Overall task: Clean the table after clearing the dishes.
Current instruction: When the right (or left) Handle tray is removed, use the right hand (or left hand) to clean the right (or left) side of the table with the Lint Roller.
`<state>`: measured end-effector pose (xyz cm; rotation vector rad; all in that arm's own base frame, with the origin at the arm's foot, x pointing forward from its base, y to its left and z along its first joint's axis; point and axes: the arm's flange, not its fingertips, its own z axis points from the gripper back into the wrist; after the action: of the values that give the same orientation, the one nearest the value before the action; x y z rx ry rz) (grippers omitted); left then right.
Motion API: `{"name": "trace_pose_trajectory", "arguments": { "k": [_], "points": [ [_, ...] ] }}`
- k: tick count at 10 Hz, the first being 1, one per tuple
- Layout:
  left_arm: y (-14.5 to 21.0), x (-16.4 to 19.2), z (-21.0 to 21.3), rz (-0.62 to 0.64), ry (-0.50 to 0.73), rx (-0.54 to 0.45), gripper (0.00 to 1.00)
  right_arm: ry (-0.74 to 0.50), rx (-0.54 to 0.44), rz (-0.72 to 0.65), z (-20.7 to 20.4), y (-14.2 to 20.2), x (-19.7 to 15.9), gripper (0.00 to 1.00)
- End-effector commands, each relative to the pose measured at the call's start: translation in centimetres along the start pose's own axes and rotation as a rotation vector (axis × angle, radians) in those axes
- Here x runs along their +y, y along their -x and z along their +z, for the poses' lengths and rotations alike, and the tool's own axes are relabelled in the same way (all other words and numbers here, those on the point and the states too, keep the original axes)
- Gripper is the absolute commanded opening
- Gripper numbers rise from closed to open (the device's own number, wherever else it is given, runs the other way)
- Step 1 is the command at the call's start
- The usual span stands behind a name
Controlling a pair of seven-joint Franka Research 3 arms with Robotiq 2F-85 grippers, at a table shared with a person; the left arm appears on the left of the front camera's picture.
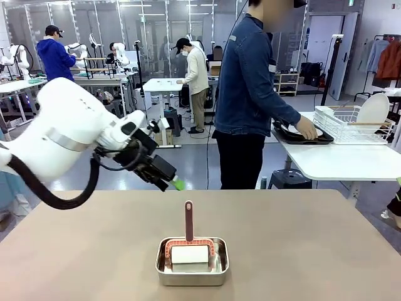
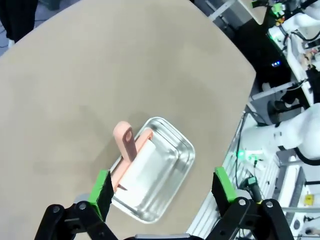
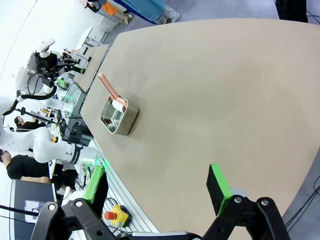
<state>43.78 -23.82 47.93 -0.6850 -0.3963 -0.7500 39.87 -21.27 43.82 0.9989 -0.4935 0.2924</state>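
Position of the left gripper [image 1: 176, 183]: raised above the large tan-brown table [image 1: 313, 251], left of centre, jaws spread wide and holding nothing. In your left wrist view it looks down on the small rectangular steel pan [image 2: 176, 150], which sits near the table's robot-side edge. The pan holds a pink-handled cleaning tool with a white pad [image 2: 125, 142], handle rising above the rim. Your right gripper [image 3: 156, 182] is likewise released and empty, well above the table. The dishes are off this table: a round white plate [image 1: 294, 130] lies on a dark tray [image 1: 285, 135] on the smaller white-topped table [image 1: 338, 160], under the person's hand [image 1: 307, 130].
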Motion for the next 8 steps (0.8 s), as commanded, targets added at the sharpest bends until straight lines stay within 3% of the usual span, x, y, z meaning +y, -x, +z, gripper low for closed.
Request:
{"name": "trace_pose_trajectory", "arguments": {
  "k": [1,3,4,8],
  "points": [
    [-1.8,0.8,-1.2,0.02,-0.039,-0.024,1.0,0.015,0.005,-0.024,0.0,0.1,0.6,1.0],
    [-2.0,0.2,0.1,0.033,0.062,0.023,1.0,0.015,0.005,-0.024,0.0,0.1,0.6,1.0],
    [-1.2,0.9,-1.8,0.001,-0.009,-0.004,1.0,0.015,0.005,-0.024,0.0,0.1,0.6,1.0],
    [-1.5,0.9,-1.7,0.007,0.01,0.0,1.0,0.015,0.005,-0.024,0.0,0.1,0.6,1.0]
  ]
}}
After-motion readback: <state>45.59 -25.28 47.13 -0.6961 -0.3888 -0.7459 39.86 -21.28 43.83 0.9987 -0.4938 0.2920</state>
